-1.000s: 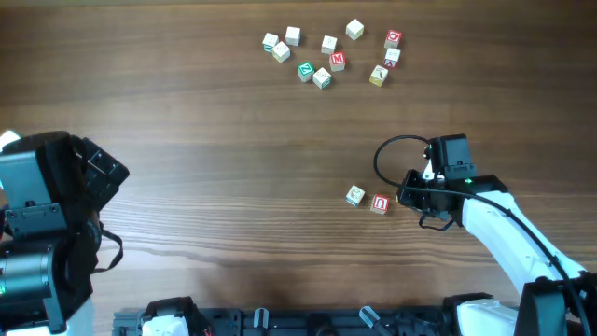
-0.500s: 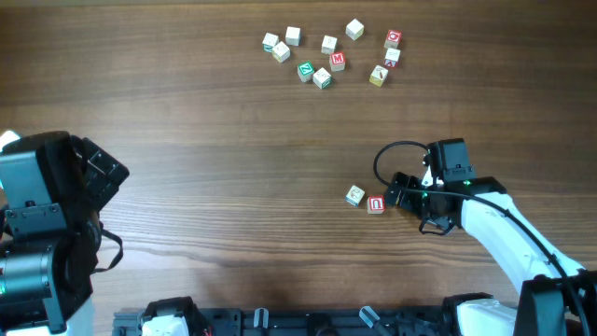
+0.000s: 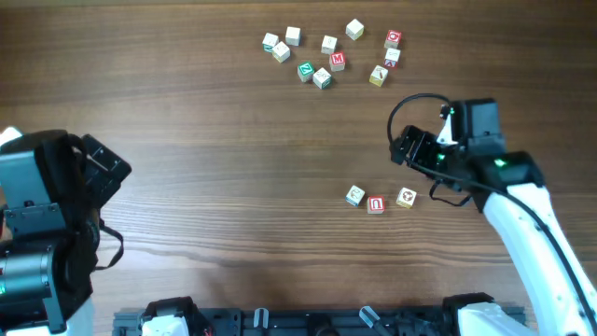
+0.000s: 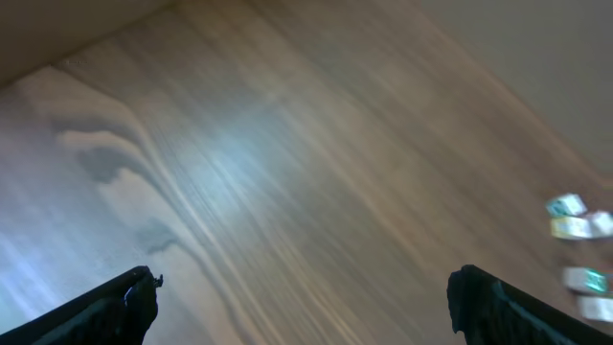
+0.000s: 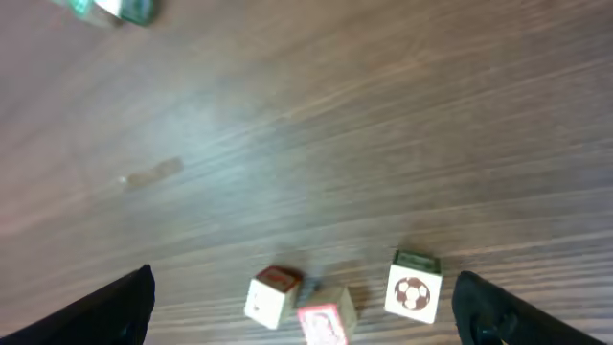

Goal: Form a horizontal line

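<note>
Low on the wooden table (image 5: pixel 316 144), around 6 o'clock, three small cubes form a rough row: a whitish cube (image 5: pixel 269 298), a red-faced cube (image 5: pixel 326 323) just beside it, and a ball-marked cube (image 5: pixel 413 290) slightly apart. Blurred cubes (image 5: pixel 113 8) lie at 11 o'clock. The right gripper (image 5: pixel 303 275) is spread wide, holding nothing.

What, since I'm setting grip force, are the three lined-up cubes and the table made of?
Whitish cube, red-faced cube, tan cube: probably wood, pale matte sides, printed faces. Table: streaky grain with soft glare, wood or wood-look laminate, unclear.
</note>
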You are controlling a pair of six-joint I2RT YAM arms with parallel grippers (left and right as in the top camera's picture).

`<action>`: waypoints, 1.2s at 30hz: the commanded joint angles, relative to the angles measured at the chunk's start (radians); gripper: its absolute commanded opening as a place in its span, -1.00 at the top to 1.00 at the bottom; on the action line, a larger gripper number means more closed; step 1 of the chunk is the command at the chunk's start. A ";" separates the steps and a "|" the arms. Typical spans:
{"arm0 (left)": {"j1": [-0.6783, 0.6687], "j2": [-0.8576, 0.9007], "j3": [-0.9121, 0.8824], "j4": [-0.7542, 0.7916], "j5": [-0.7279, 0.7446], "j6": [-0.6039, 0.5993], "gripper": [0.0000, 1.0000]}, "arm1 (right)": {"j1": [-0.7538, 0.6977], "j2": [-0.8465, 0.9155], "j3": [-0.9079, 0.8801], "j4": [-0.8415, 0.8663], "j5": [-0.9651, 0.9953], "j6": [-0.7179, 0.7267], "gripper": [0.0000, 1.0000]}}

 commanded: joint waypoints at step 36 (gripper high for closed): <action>-0.322 0.605 -0.277 0.457 0.682 0.112 0.92 | 0.004 -0.018 0.013 -0.107 0.146 0.111 -0.22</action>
